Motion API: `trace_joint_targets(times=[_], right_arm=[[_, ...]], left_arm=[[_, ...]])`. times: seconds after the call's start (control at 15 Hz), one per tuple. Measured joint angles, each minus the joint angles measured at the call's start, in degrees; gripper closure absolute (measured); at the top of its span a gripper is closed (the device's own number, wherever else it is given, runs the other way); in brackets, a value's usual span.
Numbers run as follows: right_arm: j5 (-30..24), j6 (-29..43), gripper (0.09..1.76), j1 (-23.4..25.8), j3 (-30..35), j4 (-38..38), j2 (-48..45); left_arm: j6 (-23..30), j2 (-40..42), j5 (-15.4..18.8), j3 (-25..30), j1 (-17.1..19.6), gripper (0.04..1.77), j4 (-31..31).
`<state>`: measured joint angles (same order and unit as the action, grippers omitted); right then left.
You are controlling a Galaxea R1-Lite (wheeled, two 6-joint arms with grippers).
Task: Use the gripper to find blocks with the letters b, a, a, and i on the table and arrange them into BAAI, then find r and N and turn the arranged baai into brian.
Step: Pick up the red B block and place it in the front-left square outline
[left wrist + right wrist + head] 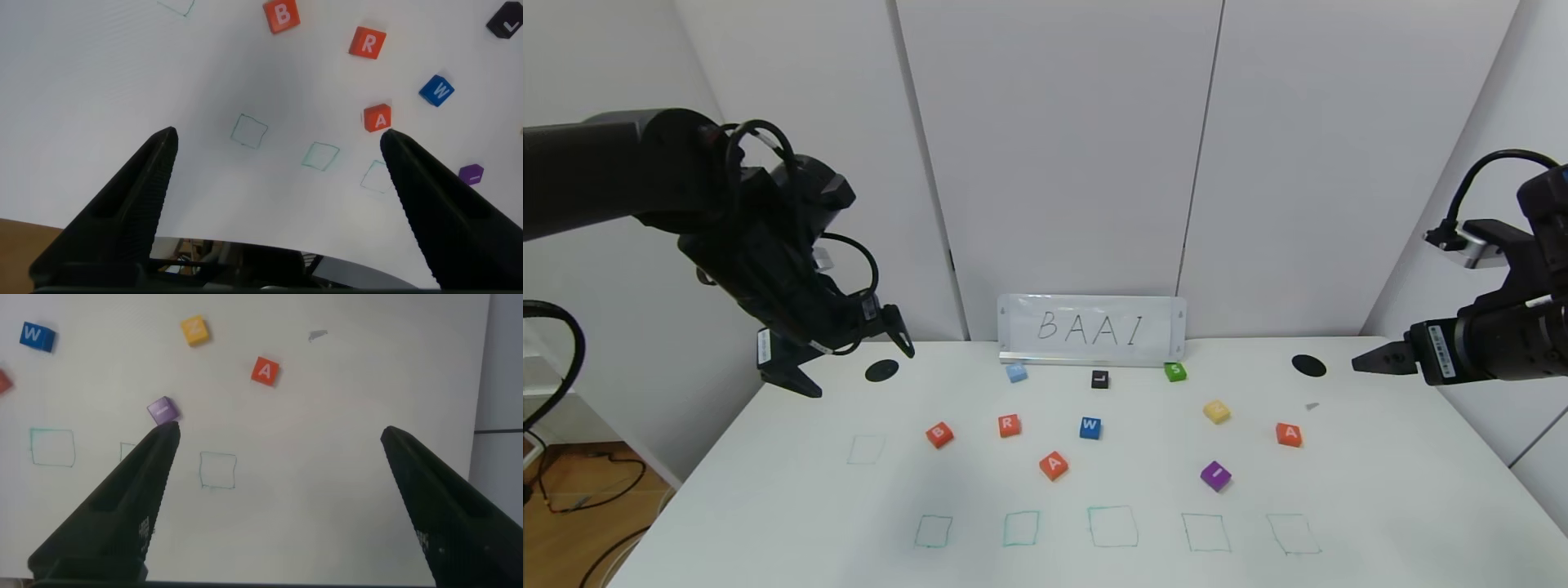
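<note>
From overhead, the B block [939, 434] lies at four o'clock of the spread, empty left gripper [837, 359], the nearer arm. Left wrist view: B block [281, 15] lies ahead. Right wrist view: right gripper [278, 498], spread, hovers near the I block [163, 411].

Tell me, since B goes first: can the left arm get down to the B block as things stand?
Probably yes. The left gripper hangs open above the table's left rear, and the B block lies flat with clear space around it; the R block sits apart.
</note>
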<state>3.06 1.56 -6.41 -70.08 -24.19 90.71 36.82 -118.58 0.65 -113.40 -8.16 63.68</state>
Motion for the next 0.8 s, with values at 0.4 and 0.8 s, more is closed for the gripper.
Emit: trace_joint_targets(times=[0.4, 0.8], right_arm=[[0.2, 0.0, 0.08, -0.3, 0.6, 0.1, -0.9], [0.4, -0.1, 0.08, -0.8, 1.1, 0.2, -1.6]], left_arm=[[8.6, -8.4, -0.5, -0.3, 0.1, 0.05, -5.5], [12.7, -14.1, -1.6, -0.4, -0.5, 0.05, -8.3]])
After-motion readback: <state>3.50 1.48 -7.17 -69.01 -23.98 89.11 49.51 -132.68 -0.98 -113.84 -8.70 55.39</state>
